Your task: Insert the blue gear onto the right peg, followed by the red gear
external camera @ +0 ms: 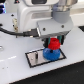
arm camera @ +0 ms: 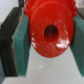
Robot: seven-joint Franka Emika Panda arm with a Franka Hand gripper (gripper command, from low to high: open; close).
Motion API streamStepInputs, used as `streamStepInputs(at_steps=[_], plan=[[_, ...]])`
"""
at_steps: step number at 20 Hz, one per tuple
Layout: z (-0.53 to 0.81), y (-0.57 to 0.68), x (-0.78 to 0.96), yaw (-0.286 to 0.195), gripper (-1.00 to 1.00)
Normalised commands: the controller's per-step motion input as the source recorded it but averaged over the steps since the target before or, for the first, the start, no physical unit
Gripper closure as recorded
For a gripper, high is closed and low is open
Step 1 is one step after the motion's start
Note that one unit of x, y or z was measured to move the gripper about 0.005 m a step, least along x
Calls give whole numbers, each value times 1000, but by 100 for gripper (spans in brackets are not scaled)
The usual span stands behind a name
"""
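- Red gear (external camera: 53, 45) clamped in gripper (external camera: 54, 44), seen in exterior view directly above blue gear (external camera: 50, 53).
- Closed on the red gear from two sides; teal pads (arm camera: 19, 45) pressed against its rim in wrist view, one on each flank.
- Red gear (arm camera: 50, 31) filling most of wrist view, glossy, with dark centre bore facing the camera.
- Blue gear seated flat on grey plate (external camera: 44, 56), toward the plate's end on the exterior view's right; wider than the red gear above it.
- Right peg not discernible: location covered by the blue gear and the red gear in exterior view.
- Contact between red gear and blue gear: cannot be determined; the two overlap in exterior view with no visible gap.
- Grey plate bordered by black frame, lying flat on white table (external camera: 15, 70).
- Other pin (external camera: 36, 56) visible as thin dark upright mark on the plate, toward the exterior view's left of the blue gear.
- White arm body (external camera: 47, 17) positioned above the plate, wrist pointing downward.
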Motion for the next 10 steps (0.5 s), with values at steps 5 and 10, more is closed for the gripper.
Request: streamStepInputs(at_steps=[5, 10], plan=[[-67, -17, 334, 0, 100], [-235, 30, 234, 0, 100]])
